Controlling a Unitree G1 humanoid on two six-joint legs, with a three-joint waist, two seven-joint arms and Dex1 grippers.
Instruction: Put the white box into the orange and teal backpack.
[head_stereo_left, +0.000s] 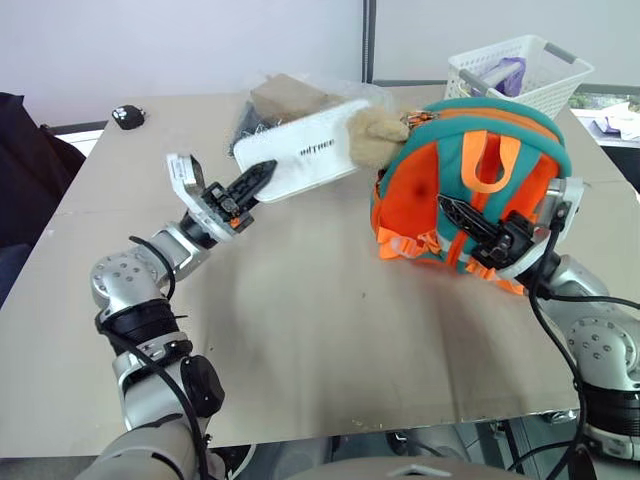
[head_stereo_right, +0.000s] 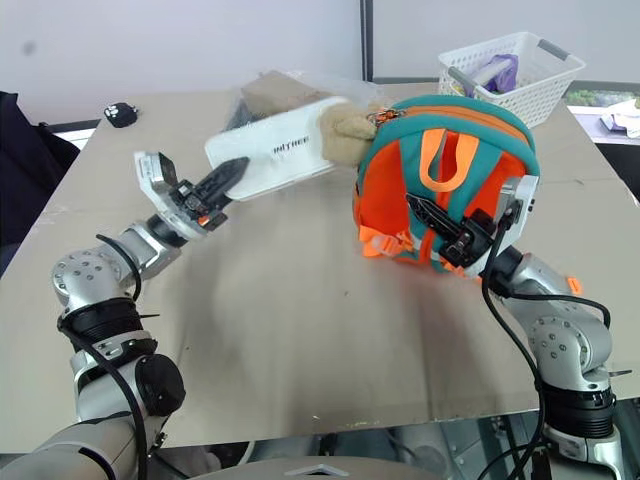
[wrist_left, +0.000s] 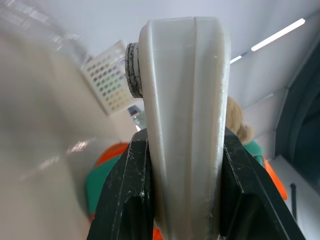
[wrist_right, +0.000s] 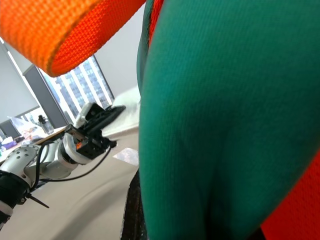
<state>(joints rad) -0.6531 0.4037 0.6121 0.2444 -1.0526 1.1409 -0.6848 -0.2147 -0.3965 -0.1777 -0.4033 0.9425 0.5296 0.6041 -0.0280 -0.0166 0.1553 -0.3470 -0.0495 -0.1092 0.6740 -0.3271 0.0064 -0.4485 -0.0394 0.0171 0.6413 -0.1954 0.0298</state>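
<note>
My left gripper (head_stereo_left: 262, 173) is shut on one end of the white box (head_stereo_left: 312, 150), a flat white case with dark lettering, which it holds tilted above the table with the far end toward the backpack. In the left wrist view the white box (wrist_left: 182, 125) stands clamped between the black fingers (wrist_left: 125, 190). The orange and teal backpack (head_stereo_left: 470, 170) stands at the right of the table, its straps facing me. My right gripper (head_stereo_left: 448, 207) is shut against the backpack's teal padded strap (wrist_right: 220, 125). An orange webbing loop (wrist_right: 65, 30) hangs close by.
A tan plush charm (head_stereo_left: 372, 135) hangs off the backpack beside the box's far end. A clear bag with a brown block (head_stereo_left: 285, 95) lies behind the box. A white lattice basket (head_stereo_left: 520, 72) stands at the back right. A small black object (head_stereo_left: 128, 116) sits at the back left.
</note>
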